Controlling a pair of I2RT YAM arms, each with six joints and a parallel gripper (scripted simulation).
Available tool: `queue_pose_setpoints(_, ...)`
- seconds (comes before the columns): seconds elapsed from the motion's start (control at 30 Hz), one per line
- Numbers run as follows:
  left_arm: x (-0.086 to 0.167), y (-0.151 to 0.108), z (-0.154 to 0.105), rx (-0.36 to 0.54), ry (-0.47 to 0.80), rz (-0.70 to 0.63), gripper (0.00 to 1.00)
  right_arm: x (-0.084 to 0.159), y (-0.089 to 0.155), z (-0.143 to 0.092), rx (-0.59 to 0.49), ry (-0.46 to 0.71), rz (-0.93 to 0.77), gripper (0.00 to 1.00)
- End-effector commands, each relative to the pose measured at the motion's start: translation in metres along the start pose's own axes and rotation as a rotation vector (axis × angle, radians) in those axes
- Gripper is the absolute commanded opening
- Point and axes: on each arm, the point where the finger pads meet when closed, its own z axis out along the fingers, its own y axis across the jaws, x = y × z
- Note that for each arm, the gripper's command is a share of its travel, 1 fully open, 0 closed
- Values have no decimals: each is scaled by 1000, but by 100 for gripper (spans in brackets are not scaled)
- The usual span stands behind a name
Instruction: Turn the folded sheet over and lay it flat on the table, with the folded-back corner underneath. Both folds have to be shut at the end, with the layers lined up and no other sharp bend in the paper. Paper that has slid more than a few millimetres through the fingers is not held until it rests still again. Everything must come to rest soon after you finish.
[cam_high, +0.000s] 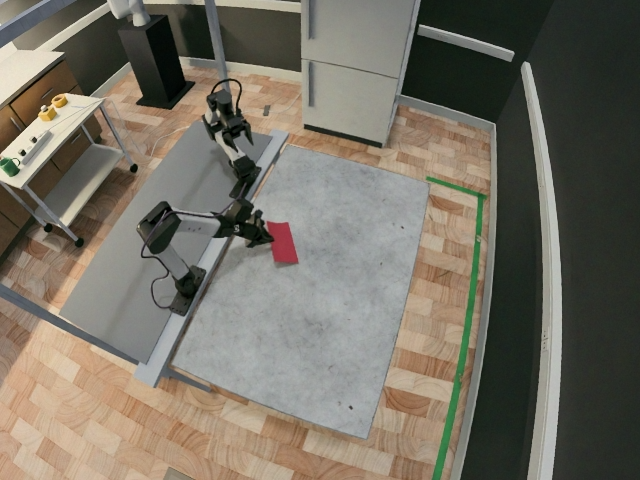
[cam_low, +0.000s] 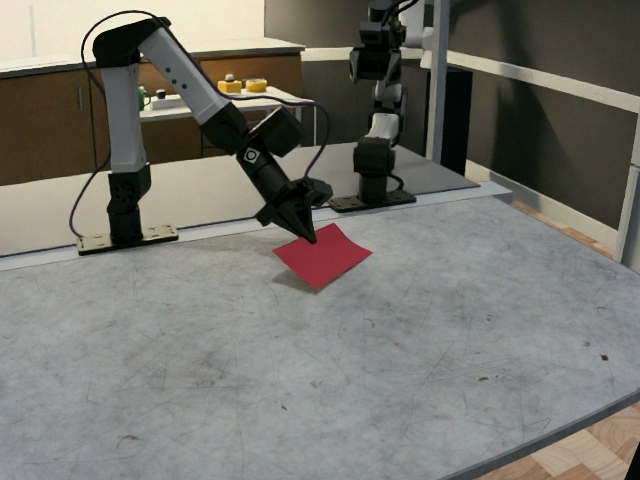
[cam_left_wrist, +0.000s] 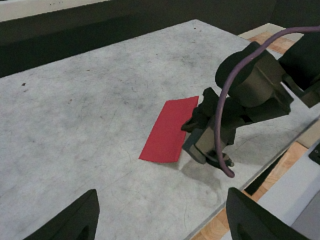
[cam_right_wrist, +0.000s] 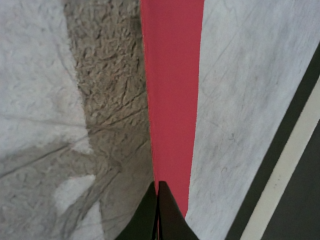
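Observation:
The red folded sheet (cam_high: 285, 248) (cam_low: 321, 266) (cam_left_wrist: 166, 134) (cam_right_wrist: 175, 100) is held along its arm-side edge by my right gripper (cam_high: 272, 239) (cam_low: 313, 241) (cam_left_wrist: 182, 128) (cam_right_wrist: 158, 190), which is shut on it. It slopes low over the table with a shadow beneath, and its outline curves slightly in the exterior view. Its upper face is plain red. The folded-back corner and the underside are hidden, so I cannot tell whether the folds are shut. My left gripper (cam_low: 374, 81) (cam_left_wrist: 162, 198) is open and empty, raised above its own base and away from the sheet.
The grey table (cam_high: 330, 330) (cam_low: 310, 387) extends beyond and to both sides of the sheet. The table's arm-side edge and the mounting rail (cam_high: 155, 367) lie close behind the right gripper. A white cart (cam_high: 31, 165) stands off the table behind the arms.

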Motion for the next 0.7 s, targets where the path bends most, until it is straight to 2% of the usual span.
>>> queue_pose_setpoints(0.0, 14, -5, -2, 31, 39, 15, 65, -3, -8, -7, 63, -11, 30, 1)
queue_pose_setpoints(0.33, 34, -20, -5, 121, 120, 43, 65, -3, 13, -4, 46, -6, 20, 1)
queue_pose_setpoints(0.67, 43, -26, -7, 162, 154, 52, 65, -3, 23, -4, 41, -6, 17, 1)
